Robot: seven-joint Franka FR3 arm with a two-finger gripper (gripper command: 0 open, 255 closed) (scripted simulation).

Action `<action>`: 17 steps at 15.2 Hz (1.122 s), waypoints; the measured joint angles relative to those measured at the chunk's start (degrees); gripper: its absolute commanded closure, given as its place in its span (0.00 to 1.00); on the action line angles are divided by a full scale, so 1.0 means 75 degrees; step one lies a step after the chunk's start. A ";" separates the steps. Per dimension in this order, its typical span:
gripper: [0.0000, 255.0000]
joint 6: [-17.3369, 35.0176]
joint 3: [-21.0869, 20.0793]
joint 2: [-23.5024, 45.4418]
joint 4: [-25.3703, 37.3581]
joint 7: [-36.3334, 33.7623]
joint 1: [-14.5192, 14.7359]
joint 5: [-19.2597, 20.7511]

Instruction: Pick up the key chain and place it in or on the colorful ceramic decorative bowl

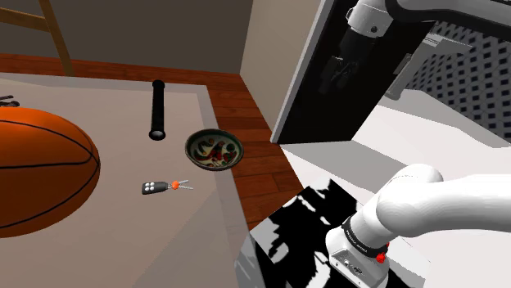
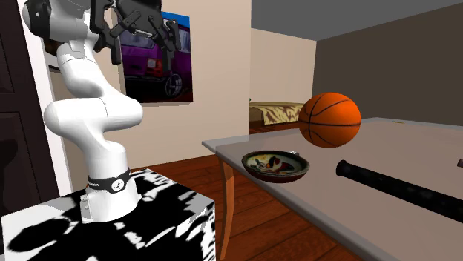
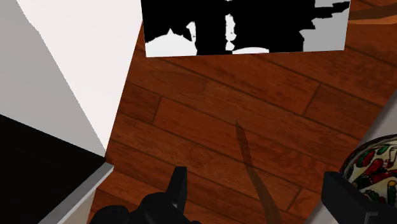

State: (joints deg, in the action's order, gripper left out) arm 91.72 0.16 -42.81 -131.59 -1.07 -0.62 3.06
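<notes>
The all-black two-finger tool [image 3: 254,177] hangs open and empty over the brown wooden floor [image 3: 210,114], off the grey desk's [image 1: 164,241] edge. The black-fobbed, red-tagged key chain [image 1: 164,186] lies flat on the desk, past the green-rimmed painted bowl [image 1: 214,150] from the tool, with its keys end nearer the bowl.

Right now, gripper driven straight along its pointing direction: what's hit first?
Likely the wooden floor, seen ahead of the open gripper. A thin brown strip, perhaps the table leg, lies close to that line; depth unclear.
</notes>
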 measured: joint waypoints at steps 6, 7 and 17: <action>0.00 0.0731 -0.0316 0.0587 -0.0138 0.0058 0.0361 -0.0220; 0.00 0.0849 -0.0394 0.0712 -0.0125 0.0080 0.0450 -0.0271; 0.00 0.2477 -0.1192 0.2314 -0.0089 0.0310 0.1258 -0.0618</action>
State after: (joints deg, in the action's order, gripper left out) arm 110.30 -8.78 -25.46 -132.26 1.26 8.82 -1.57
